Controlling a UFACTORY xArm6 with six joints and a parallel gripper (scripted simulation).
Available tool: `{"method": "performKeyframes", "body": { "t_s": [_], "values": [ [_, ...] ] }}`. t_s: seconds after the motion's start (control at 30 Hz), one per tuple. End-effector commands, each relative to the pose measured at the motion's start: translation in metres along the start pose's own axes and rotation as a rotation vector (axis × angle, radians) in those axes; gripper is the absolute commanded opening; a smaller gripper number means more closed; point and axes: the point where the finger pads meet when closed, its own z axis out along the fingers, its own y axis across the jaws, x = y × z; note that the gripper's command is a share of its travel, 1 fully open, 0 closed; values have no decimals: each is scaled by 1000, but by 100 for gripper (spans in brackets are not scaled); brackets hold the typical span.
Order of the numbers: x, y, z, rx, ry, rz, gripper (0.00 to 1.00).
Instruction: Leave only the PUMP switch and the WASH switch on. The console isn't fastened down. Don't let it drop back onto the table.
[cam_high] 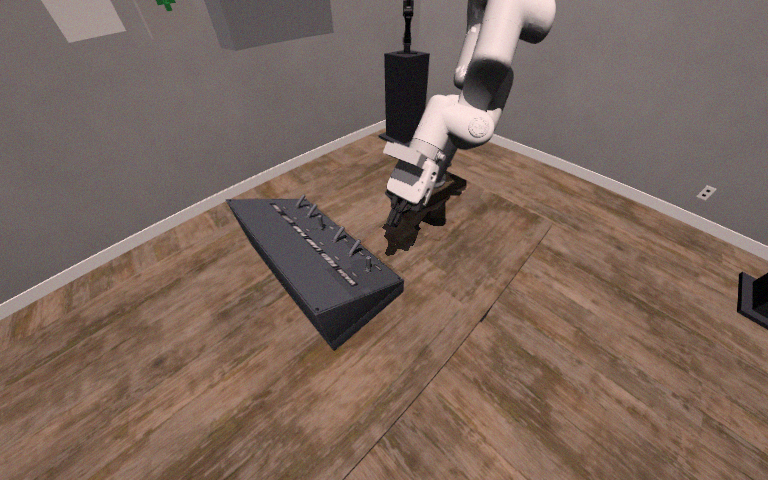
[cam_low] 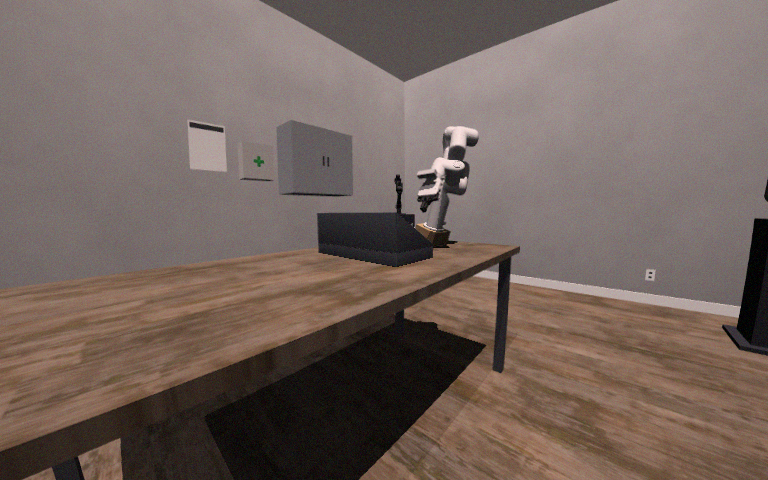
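Observation:
A dark grey wedge-shaped console (cam_high: 314,261) lies on the wooden table, its sloped face carrying a row of several small toggle switches (cam_high: 334,229) with white labels too small to read. In the exterior view the console (cam_low: 370,237) shows from its back side, so the switches are hidden there. My gripper (cam_high: 396,217) is shut and empty. It hangs above the table behind the console's near-right end, clear of the switches, and also shows in the exterior view (cam_low: 425,204).
My arm's base (cam_low: 434,233) stands on the table behind the console. A black pedestal (cam_high: 405,96) stands by the far wall. The table edge (cam_high: 492,305) runs to the right of the console. Another black stand (cam_low: 753,285) is on the floor at right.

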Motion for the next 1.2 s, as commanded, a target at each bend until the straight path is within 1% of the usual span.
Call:
{"method": "performKeyframes", "body": {
  "t_s": [0.0,0.43,0.47,1.17],
  "values": [
    [3,-1,-13,-53,-162,0,0],
    [3,-2,-18,-53,-162,0,0],
    [3,-2,-18,-53,-162,0,100],
    [3,-2,-18,-53,-162,0,100]
  ]
}}
